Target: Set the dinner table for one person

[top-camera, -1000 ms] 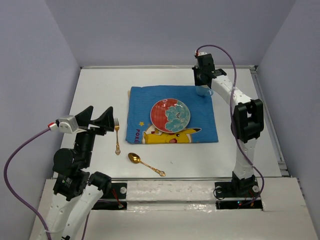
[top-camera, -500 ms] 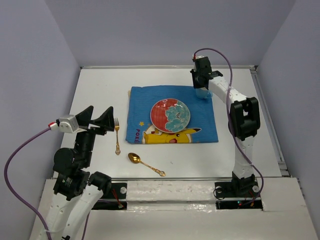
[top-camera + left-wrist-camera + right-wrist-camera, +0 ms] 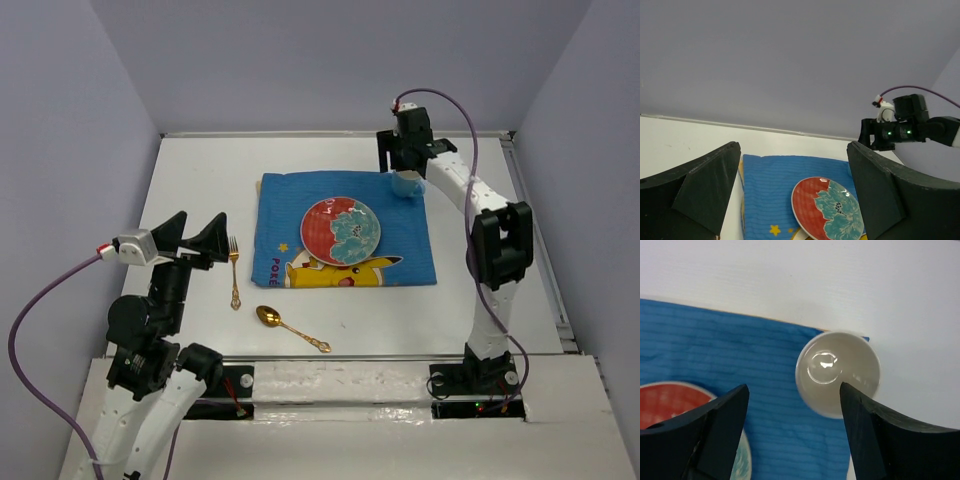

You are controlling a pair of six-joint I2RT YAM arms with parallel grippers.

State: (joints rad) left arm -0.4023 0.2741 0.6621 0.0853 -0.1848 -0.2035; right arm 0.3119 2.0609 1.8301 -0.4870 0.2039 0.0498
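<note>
The white dinner table (image 3: 200,180) carries a blue Pikachu placemat (image 3: 290,200) with a red and teal plate (image 3: 341,230) on it. A pale cup (image 3: 408,184) stands upright on the mat's far right corner. My right gripper (image 3: 404,168) hovers just over it, open; in the right wrist view the cup (image 3: 837,372) stands free ahead of the spread gripper (image 3: 794,387). A gold fork (image 3: 234,270) lies left of the mat, a gold spoon (image 3: 290,328) in front of it. My left gripper (image 3: 200,222) is raised at the left, open and empty.
Grey walls enclose the table on three sides. In the left wrist view, the open left gripper (image 3: 794,150) frames the plate (image 3: 830,207) and the placemat (image 3: 770,185). A raised rail (image 3: 530,230) runs along the table's right edge.
My right gripper has gone from shut to open above the cup, and its wrist has shifted a little. The cup stays on the mat's corner. The left arm has not moved.
</note>
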